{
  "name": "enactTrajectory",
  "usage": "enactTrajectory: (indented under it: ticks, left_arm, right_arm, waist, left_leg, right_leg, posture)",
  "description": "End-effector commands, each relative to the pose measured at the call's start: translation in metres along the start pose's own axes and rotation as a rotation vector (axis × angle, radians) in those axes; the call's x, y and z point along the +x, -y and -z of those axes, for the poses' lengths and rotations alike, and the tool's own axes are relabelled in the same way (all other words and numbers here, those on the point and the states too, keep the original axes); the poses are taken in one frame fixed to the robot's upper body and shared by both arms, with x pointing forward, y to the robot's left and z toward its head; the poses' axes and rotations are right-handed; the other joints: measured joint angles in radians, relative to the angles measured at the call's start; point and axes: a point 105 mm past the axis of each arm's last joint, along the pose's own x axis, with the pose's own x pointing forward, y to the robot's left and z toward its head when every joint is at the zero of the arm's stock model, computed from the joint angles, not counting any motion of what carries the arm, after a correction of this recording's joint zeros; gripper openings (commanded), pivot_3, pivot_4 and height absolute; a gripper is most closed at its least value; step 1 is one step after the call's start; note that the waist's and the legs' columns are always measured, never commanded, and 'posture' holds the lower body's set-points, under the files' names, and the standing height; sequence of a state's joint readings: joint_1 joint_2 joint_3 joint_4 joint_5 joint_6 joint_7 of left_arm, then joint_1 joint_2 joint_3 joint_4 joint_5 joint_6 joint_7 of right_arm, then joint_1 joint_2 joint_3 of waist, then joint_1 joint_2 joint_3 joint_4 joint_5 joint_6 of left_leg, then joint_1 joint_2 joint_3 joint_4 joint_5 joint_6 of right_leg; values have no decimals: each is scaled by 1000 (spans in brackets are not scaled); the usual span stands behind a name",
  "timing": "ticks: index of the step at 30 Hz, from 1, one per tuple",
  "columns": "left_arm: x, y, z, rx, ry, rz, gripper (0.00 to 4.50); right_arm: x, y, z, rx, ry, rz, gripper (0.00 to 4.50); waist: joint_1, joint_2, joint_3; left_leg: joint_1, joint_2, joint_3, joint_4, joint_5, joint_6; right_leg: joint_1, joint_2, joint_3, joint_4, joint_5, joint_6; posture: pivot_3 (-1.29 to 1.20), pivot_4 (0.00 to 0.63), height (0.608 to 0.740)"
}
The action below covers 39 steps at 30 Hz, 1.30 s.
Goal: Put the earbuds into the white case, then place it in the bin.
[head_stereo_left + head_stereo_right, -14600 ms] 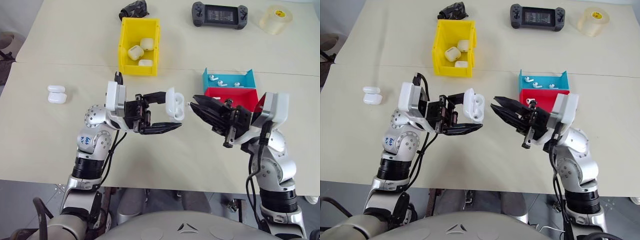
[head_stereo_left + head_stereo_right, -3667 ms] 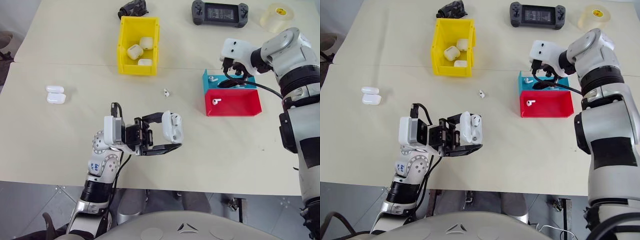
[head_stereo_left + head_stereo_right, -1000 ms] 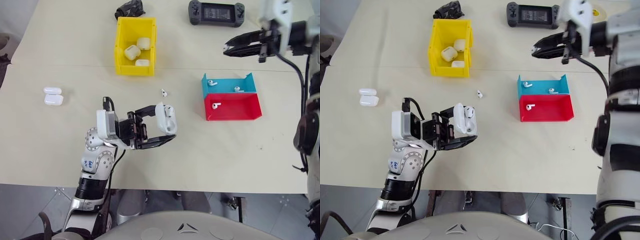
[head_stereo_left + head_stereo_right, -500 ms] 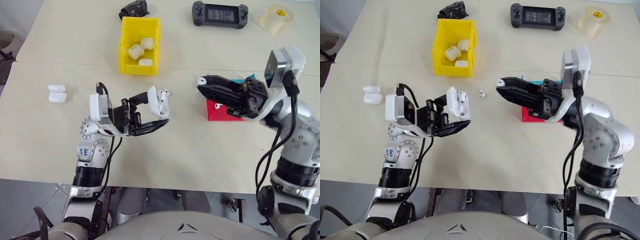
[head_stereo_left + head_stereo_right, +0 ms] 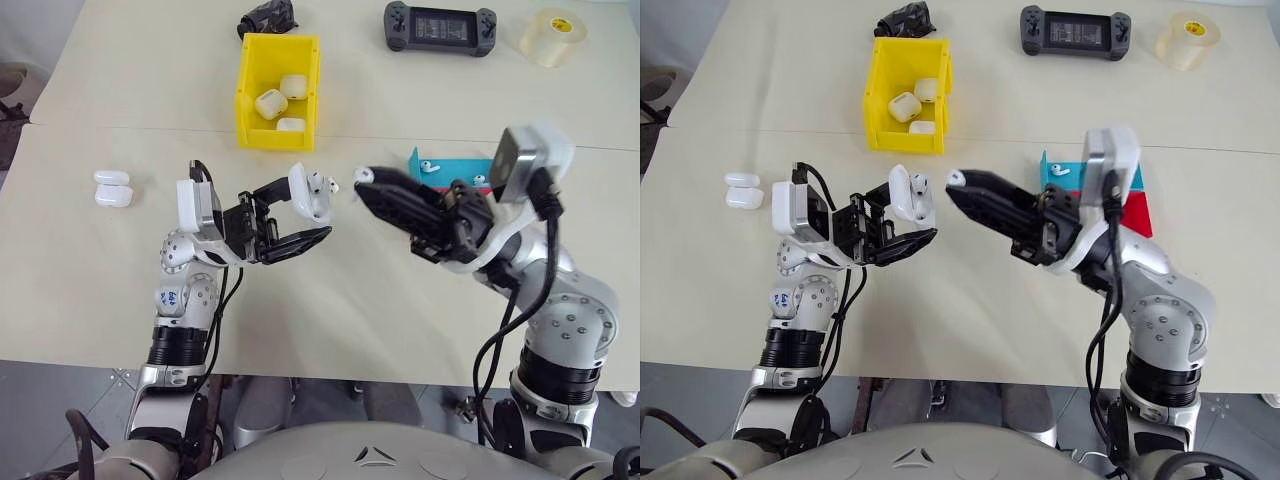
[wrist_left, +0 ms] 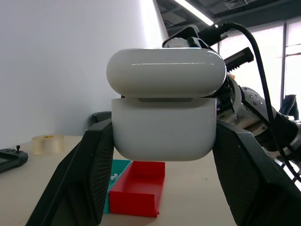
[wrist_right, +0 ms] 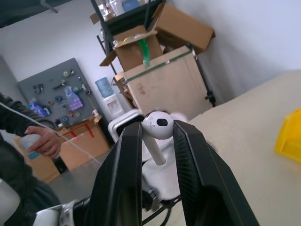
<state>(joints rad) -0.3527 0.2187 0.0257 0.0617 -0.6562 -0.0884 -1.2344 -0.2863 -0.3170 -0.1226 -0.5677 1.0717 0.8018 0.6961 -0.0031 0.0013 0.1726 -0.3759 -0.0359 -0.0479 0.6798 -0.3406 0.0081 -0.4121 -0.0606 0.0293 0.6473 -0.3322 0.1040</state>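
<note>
My right pincer (image 5: 956,180) was clamped on 1 earbud (image 7: 156,125), with its round head between the 2 fingertips and its short stem running back along the gap between the fingers. This pincer pointed to my left, toward the white case (image 5: 308,193), and its tip was near the case but apart from it.

My left pincer (image 5: 315,214) was clamped on the white case from both sides. The case stood raised above the table (image 5: 100,290), its lid flipped open, and its open side was turned to my right, facing the earbud. Another earbud (image 5: 920,183) sat already in the case.

Behind my right arm stood the small blue tray (image 5: 440,165) with some earbuds in it, and the red tray (image 5: 1138,212) was touching it. Farther back on the table stood the yellow bin (image 5: 279,92), its long axis running away from me, with 3 closed cases (image 5: 271,103) inside. 1 more case (image 5: 113,187) lay at my far left.
</note>
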Motion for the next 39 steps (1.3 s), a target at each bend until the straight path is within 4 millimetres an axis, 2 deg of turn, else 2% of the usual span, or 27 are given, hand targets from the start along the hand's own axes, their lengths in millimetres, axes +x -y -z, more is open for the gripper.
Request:
enactTrajectory:
  ticks: [1,4,14,25,30,34,39]
  left_arm:
    - [5,-1,-3,24,1,21,2773]
    - [8,1,-2,18,-5,34,2773]
    - [17,4,-4,16,2,45,2773]
    - [17,4,-6,23,1,43,2773]
    - [18,3,-8,29,10,34,2773]
    - [19,1,-10,36,20,22,2773]
    - [20,0,-11,37,24,21,2773]
  right_arm:
    - [5,-9,-1,-30,11,-35,826]
    - [8,-10,8,-28,-21,-43,826]
    - [13,-4,16,-30,-27,-23,826]
    - [11,2,4,-11,33,-12,826]
    - [9,2,9,-5,-2,-13,826]
    - [2,4,24,-4,-92,-3,826]
    - [-1,10,27,-4,-101,23,826]
  waist:
    - [1,0,0]
    - [0,0,0]
    - [1,0,0]
    - [0,0,0]
    - [1,0,0]
    - [1,0,0]
    - [0,0,0]
  left_leg:
    - [0,0,0,0,0,0]
    - [0,0,0,0,0,0]
    - [0,0,0,0,0,0]
    - [0,0,0,0,0,0]
    - [0,0,0,0,0,0]
    - [0,0,0,0,0,1]
    - [0,0,0,-1,0,1]
  right_leg:
    - [0,0,0,0,0,0]
    - [0,0,0,0,0,0]
    - [0,0,0,0,0,0]
    - [0,0,0,0,0,0]
    - [0,0,0,-1,0,0]
    - [0,0,0,-1,0,0]
    - [0,0,0,-1,0,0]
  posture:
    - [0,150,740]
    - [0,150,740]
    - [0,150,740]
    - [0,150,740]
    - [0,150,740]
    - [0,150,740]
    - [0,150,740]
